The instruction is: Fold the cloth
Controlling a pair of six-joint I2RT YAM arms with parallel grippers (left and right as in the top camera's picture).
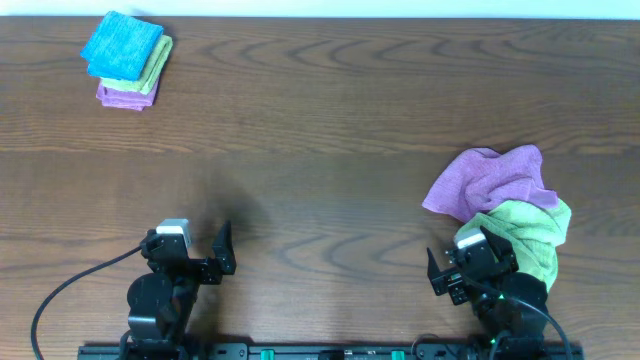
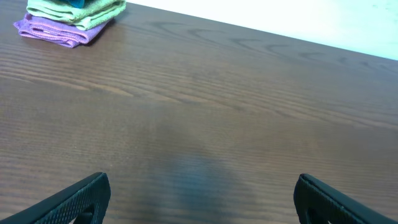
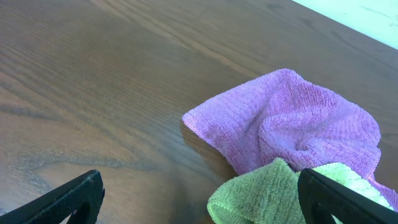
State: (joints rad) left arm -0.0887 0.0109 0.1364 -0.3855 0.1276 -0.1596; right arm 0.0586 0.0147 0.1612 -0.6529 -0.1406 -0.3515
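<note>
Left gripper (image 2: 202, 190) and right gripper (image 3: 200, 186) spread apart; purple cloth (image 1: 490, 180) lies crumpled against green cloth (image 1: 530, 235).

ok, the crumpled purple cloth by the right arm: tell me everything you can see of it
The purple cloth looks like terry or microfibre. It is unfolded and crumpled, with raised folds around its middle and one corner lying flat, pointing toward the table's centre. It rests on the wooden table at the right side, just ahead of the right gripper, which is open and not touching it. A crumpled green cloth overlaps its near edge. Nothing else touches it.
</note>
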